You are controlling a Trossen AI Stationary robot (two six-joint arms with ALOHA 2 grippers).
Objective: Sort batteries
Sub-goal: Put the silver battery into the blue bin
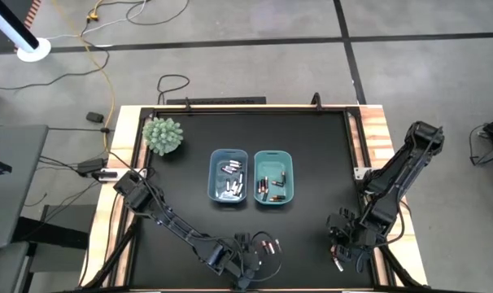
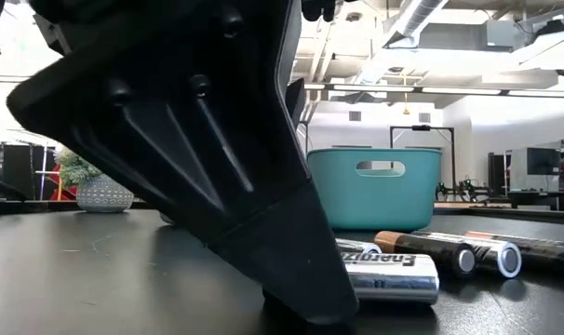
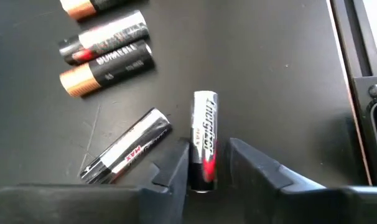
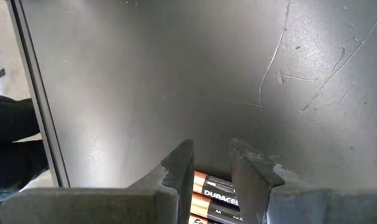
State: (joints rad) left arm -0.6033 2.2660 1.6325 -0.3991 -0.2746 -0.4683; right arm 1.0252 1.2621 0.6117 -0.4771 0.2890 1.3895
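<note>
Dominated by a dark ribbed gripper [image 2: 217, 177] filling the upper left and tapering down to the black tabletop [image 2: 96, 279], tip touching near centre. Just beside the tip, a silvery battery [image 2: 394, 276] lying on its side, lettering visible. Behind and to the right, a dark battery with a copper end and a silvery and black one, side by side, another at the right edge. Farther back, a teal bin [image 2: 375, 191] with a handle slot. At far left, a small green plant in a pale pot [image 2: 100, 191]. Beyond, a bright room with white ceiling beams.
</note>
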